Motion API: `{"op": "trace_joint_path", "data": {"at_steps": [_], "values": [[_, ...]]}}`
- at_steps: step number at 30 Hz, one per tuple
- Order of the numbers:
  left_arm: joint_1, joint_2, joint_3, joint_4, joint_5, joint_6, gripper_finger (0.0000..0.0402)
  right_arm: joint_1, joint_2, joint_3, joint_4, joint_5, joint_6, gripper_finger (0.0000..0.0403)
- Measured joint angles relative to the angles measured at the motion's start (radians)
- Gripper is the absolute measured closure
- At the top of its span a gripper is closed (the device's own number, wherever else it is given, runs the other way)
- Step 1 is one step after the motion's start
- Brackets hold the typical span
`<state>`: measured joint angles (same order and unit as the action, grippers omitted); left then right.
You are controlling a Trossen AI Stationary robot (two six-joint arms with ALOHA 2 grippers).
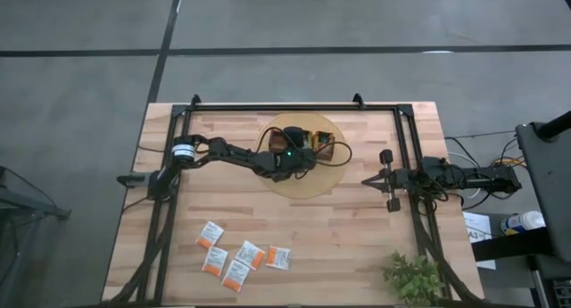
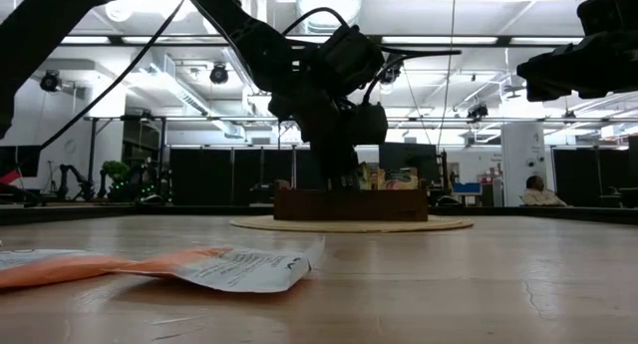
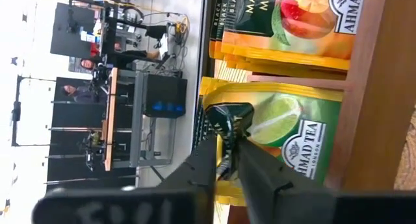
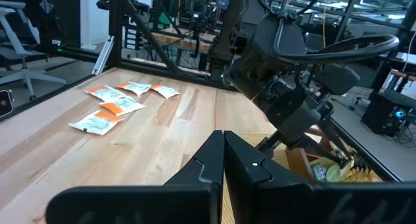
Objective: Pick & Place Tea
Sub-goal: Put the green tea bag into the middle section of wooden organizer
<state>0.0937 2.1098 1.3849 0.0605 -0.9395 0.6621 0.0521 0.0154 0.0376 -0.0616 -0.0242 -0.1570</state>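
Observation:
A brown wooden tray (image 1: pixel 326 147) stands on a round wooden disc (image 1: pixel 303 187) at the table's far middle, with tea packets standing upright in its compartments. My left gripper (image 3: pixel 227 149) reaches into it over a yellow-green lime tea packet (image 3: pixel 286 133), its fingers a little apart on either side of that packet's dark, crumpled top edge. Orange mango packets (image 3: pixel 292 23) fill the neighbouring compartment. Several white-and-orange tea packets (image 1: pixel 239 256) lie flat near the table's near left edge. My right gripper (image 4: pixel 224 143) is shut on nothing and waits at the table's right edge (image 1: pixel 368 180). My left gripper has the lime packet's dark top edge (image 3: pixel 229 115) between its fingertips, coming slanting down from the table's left. A narrow gap shows between the fingers (image 3: pixel 250 160), and I cannot tell whether they touch the packet. The packet stands upright in its tray compartment.
A potted plant (image 1: pixel 412 277) stands at the near right corner. A dark metal frame (image 1: pixel 294 106) runs along the table's far edge and down both sides. Bare wood lies between the disc and the loose packets.

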Motion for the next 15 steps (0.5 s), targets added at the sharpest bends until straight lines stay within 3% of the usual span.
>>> {"op": "trace_joint_path", "data": {"at_steps": [8, 15], "values": [[0.0, 0.0, 0.0, 0.0, -0.03, -0.002, 0.0264, 0.0, 0.0, 0.0, 0.0, 0.0, 0.0, 0.0394], [-0.004, -0.014, 0.0, -0.003, -0.039, -0.001, 0.024, 0.0, 0.0, 0.0, 0.0, 0.0, 0.0, 0.0394]]}}
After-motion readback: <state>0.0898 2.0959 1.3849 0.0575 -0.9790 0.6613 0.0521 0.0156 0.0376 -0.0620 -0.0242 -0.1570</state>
